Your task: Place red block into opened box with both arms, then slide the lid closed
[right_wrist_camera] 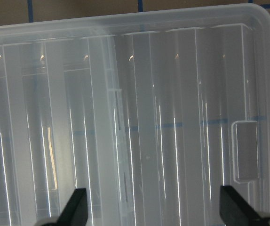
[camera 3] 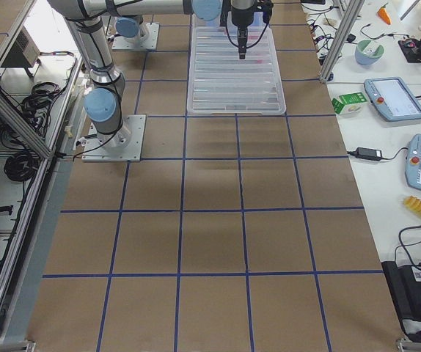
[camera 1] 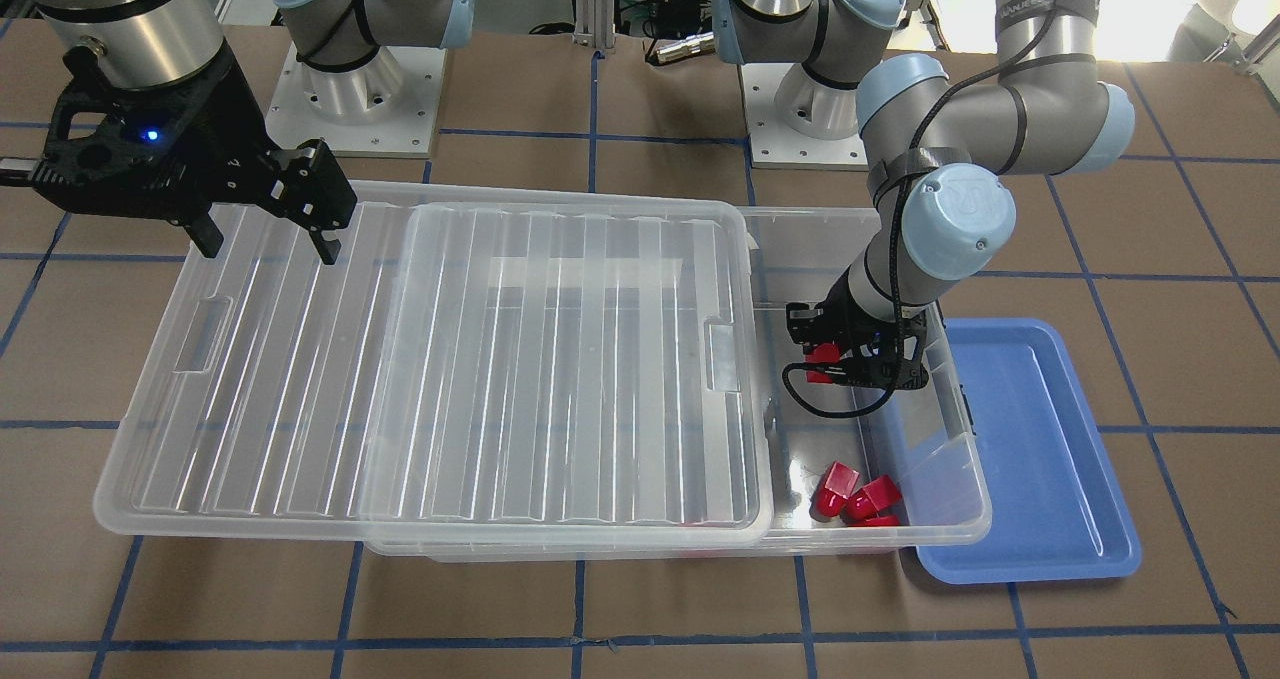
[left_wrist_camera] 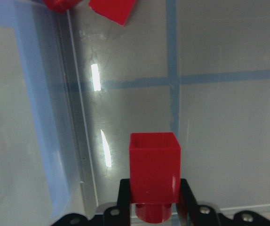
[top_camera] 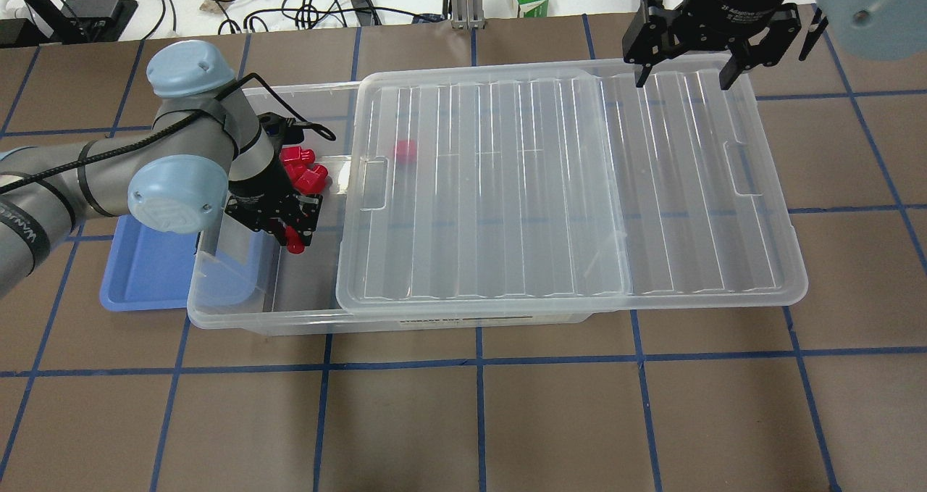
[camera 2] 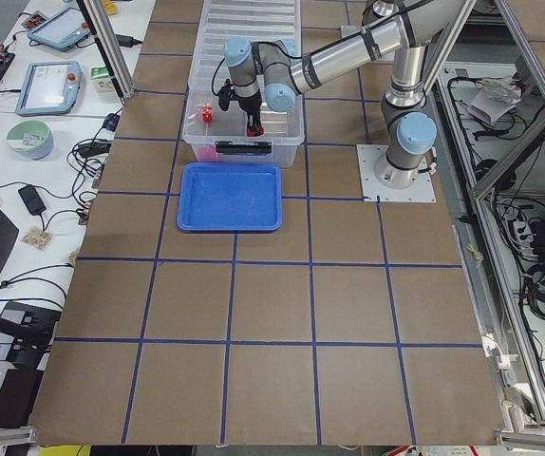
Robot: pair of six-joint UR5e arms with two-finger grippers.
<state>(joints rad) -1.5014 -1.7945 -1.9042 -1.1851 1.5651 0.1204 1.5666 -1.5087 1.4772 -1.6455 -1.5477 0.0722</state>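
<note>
Left tool (left_wrist_camera: pixel 154 200) is clenched on the red block (left_wrist_camera: pixel 154 172), one finger on either side near its stub end. The block is inside the uncovered end of the box (top_camera: pixel 217 317), at the robot's left, over the clear floor; whether it touches the floor cannot be told.

Why here: the lid (top_camera: pixel 565 188) sits shifted toward the robot's right. It overhangs that end of the box and leaves a gap only at the left end, so this is the one place a tool can reach in.

Block orientation: the long axis lies across the tool's fingers, which point down at the box floor. The square body faces away from the robot, and the round stub points toward the robot. Judged near level; a slight tilt is not excluded.

Other red blocks (camera 1: pixel 855 494) lie in the corner of the same open end away from the robot, apart from the held one. One more red shape (top_camera: pixel 404 150) shows through the lid. A blue tray (top_camera: pixel 137 274) rests on the surface (top_camera: pixel 471 419) just beside the box's left end.

Right tool (top_camera: pixel 684 79) is released, jaws spread wide, hovering over the overhanging end of the lid; no contact seen.

Judgement: it is staged to push the lid leftward once the left arm is out. Sliding sooner would trap the left tool in the gap
</note>
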